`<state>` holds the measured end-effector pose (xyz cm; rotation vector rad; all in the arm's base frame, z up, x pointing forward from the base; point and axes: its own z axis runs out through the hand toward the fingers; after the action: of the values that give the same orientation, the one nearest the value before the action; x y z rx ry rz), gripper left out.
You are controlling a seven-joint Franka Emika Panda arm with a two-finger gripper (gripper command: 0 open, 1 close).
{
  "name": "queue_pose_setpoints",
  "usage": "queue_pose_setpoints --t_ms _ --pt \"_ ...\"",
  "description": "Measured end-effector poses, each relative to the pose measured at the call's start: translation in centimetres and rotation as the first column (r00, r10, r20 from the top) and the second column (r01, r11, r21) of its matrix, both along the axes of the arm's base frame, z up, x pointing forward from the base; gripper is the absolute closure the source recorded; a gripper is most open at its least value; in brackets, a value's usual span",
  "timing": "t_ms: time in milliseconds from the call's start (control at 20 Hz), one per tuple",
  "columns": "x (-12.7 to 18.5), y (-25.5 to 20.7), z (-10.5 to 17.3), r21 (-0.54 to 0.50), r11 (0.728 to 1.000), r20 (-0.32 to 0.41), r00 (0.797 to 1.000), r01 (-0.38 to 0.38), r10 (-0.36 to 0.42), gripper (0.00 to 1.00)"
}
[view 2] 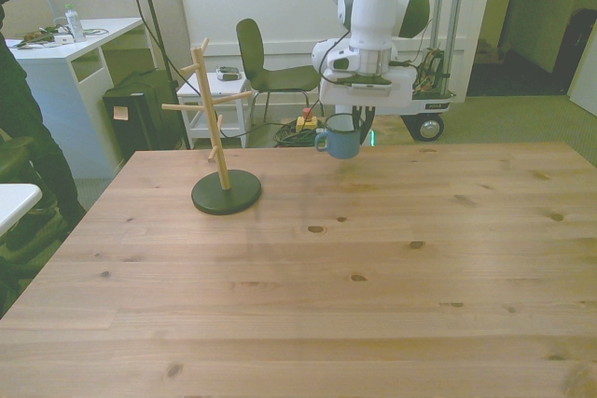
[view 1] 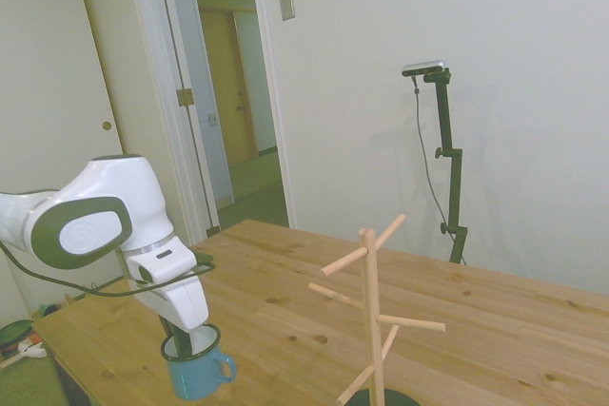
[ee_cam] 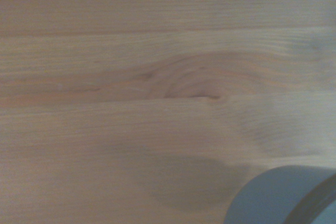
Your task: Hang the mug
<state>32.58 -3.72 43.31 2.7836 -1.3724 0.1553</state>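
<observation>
Light-blue enamel on the mug (view 2: pixel 341 143), with a dark rim, a pale inside and a small loop handle turned toward the front view's left. Held upright off the bench (view 2: pixel 308 277) by the hand (view 2: pixel 357 125), clamped on the rim with one finger dipping inside the cup, as seen in the side view (view 1: pixel 195 364). In the front view hangs over the far edge of the bench, near the middle. Smooth curved blue wall and a dark band of rim also in a corner of the wrist view (ee_cam: pixel 278 195), blurred, with a soft shadow on the planks beneath. Warm knotty pine on the bench, boards running lengthwise, grain and knots clear. Pale wooden rack (view 2: pixel 219 132) toward the front view's left, well apart from the mug: a straight round post with slim pegs angling upward, set on a flat dark round base. White glossy shell and dark joint bands on the arm (view 1: pixel 90 221).
</observation>
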Motion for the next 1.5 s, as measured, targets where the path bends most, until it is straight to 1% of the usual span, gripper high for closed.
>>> queue_pose_setpoints --t_ms 150,300,550,650,800,900,1100,1250,1500 --pt "-0.9 -1.9 0.9 0.005 1.0 0.006 1.0 0.025 -0.025 1.0" --pt "-1.9 -3.7 1.6 -0.002 0.999 -0.004 0.999 0.048 -0.048 1.0" --pt "-5.6 -8.6 3.7 0.018 0.996 0.018 0.996 0.087 -0.087 1.0" --pt "-6.9 -10.9 4.0 0.037 0.994 0.032 0.994 0.101 -0.102 1.0" --pt "-8.2 -13.4 3.5 0.06 0.992 0.033 0.993 0.114 -0.116 1.0" --pt "-8.4 -14.2 3.0 0.063 0.991 0.03 0.993 0.114 -0.117 1.0" --pt "-7.7 -14.8 2.4 0.058 0.992 0.02 0.994 0.108 -0.109 1.0" --pt "-8.3 -15.8 3.7 0.052 0.992 0.039 0.992 0.118 -0.12 1.0" --pt "-12.0 -17.3 6.2 0.04 0.989 0.08 0.986 0.145 -0.148 1.0"
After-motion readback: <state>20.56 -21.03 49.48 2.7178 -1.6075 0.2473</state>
